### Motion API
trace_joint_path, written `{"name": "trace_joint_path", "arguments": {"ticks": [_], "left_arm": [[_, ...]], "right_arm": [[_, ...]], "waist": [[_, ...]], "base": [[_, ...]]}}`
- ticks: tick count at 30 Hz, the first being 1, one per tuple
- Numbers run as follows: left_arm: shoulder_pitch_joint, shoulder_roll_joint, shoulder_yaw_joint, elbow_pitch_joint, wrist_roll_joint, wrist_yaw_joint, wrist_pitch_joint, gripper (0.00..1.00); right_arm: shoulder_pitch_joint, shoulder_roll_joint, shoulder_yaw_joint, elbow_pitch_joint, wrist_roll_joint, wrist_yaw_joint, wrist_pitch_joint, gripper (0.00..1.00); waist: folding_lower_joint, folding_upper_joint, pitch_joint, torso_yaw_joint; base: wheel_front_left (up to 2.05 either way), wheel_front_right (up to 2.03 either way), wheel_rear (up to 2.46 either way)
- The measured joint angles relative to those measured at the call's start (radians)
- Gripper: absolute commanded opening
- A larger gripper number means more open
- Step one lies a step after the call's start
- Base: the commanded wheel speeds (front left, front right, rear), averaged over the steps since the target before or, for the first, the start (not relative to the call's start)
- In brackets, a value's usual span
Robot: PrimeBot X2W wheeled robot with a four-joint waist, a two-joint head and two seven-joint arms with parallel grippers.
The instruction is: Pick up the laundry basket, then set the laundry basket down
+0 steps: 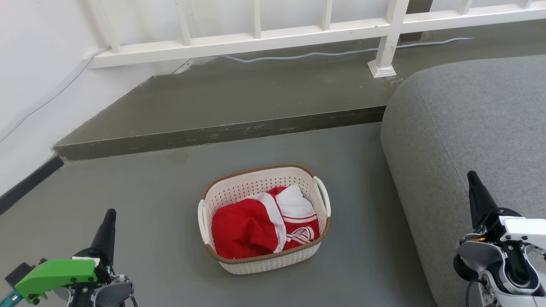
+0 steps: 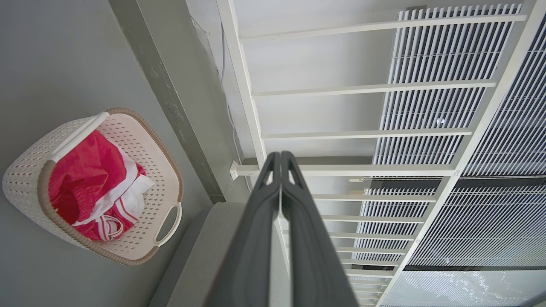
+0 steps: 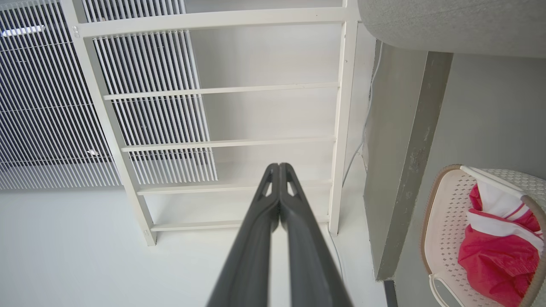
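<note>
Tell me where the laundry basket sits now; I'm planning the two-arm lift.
In the head view, the laundry basket stands centrally on the grey floor, left of the grey upholstered seat.

Left gripper (image 1: 110,214): two long dark fingers (image 2: 256,238), matte charcoal, tapering to a narrow tip. Each has a slim slot cut near the tip. The wrist carries a bright green cover (image 1: 55,274) over a grey housing (image 1: 114,292), with a teal piece (image 1: 9,297) at its outer end.

Right gripper (image 1: 472,179): same dark fingers (slots match in the right wrist view). It has a white cover (image 1: 524,227), a pale rounded shell (image 1: 480,251), a round joint (image 1: 518,279) with a black centre, and a thin black cable (image 1: 468,292) below.
</note>
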Motion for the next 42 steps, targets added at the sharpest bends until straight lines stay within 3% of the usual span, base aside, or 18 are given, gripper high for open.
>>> {"name": "trace_joint_path", "arguments": {"ticks": [42], "left_arm": [[0.0,-0.002,0.004,-0.002,0.0,0.0,0.0,0.0]], "right_arm": [[0.0,0.004,-0.005,-0.001,0.0,0.007,0.005,0.0]], "waist": [[0.0,0.0,0.0,0.0]], "base": [[0.0,0.0,0.0]]}}
